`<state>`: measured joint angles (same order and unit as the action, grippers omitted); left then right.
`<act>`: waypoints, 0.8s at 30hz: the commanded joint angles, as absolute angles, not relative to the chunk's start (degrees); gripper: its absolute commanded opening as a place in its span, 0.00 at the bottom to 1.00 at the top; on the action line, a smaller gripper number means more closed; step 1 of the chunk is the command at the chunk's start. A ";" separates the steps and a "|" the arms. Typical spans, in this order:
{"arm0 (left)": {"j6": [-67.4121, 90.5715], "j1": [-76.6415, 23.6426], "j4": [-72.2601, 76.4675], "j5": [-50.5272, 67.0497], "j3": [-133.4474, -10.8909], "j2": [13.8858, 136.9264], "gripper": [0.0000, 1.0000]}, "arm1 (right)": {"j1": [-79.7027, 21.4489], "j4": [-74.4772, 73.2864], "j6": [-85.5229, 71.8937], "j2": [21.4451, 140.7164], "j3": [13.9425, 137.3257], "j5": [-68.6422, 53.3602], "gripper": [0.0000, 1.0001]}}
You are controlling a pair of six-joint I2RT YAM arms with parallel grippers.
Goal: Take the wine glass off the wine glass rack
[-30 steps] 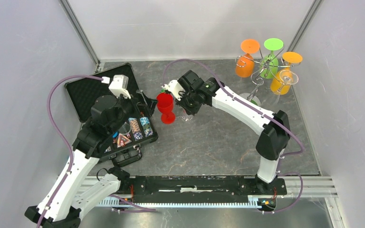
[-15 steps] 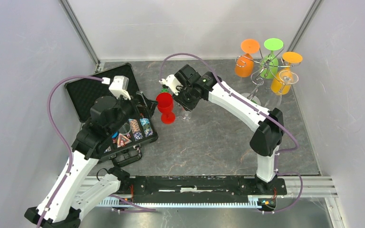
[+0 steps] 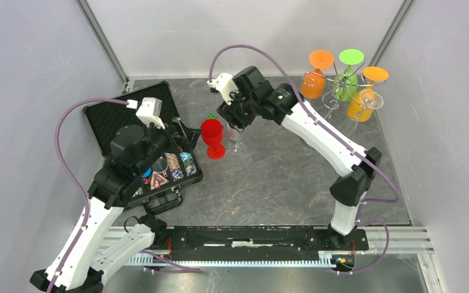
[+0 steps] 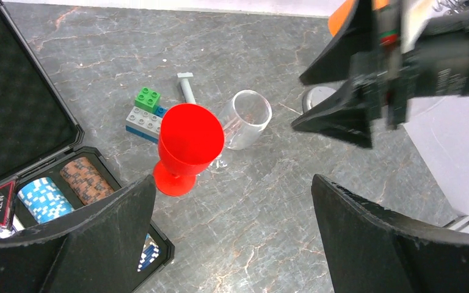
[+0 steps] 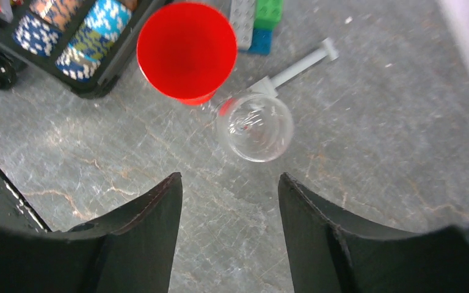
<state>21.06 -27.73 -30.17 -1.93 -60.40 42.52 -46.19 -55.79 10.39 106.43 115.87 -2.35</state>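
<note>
Clear wine glass (image 5: 254, 126) sits upright on counter (image 5: 372, 152), stem vertical, right under R jaws, spread & apparently empty; L jaws also spread, farther off.

This was a lab robot cell: plain white walls (image 3: 250, 30) on aluminium posts (image 3: 101, 39) boxed in a grey marbled tabletop (image 3: 269, 177), with left arm (image 3: 88, 229) and right arm (image 3: 323, 137) bolted to a near rail (image 3: 262, 235).
</note>
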 commanded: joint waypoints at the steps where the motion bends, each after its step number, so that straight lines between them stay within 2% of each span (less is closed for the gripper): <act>1: 19.16 -27.77 -29.18 -0.44 -62.85 41.52 1.00 | -45.58 -51.06 9.40 96.37 117.83 3.09 0.65; 8: 19.44 -27.78 -29.18 -0.26 -62.58 41.74 1.00 | -42.55 -47.62 10.04 87.44 119.15 24.31 0.70; 12: 19.86 -27.82 -29.10 1.60 -62.67 42.65 1.00 | -38.88 -48.38 12.10 87.81 120.09 38.93 0.70; 15: 20.19 -27.77 -29.09 2.13 -62.58 43.14 1.00 | -34.31 -51.21 12.57 89.11 122.25 44.80 0.70; 20: 20.50 -27.77 -28.87 2.87 -62.16 43.84 1.00 | -27.34 -52.08 10.84 83.55 119.08 45.67 0.72; 24: 21.30 -27.77 -27.84 4.53 -61.04 44.38 1.00 | -18.46 -49.05 6.00 74.70 108.85 37.48 0.77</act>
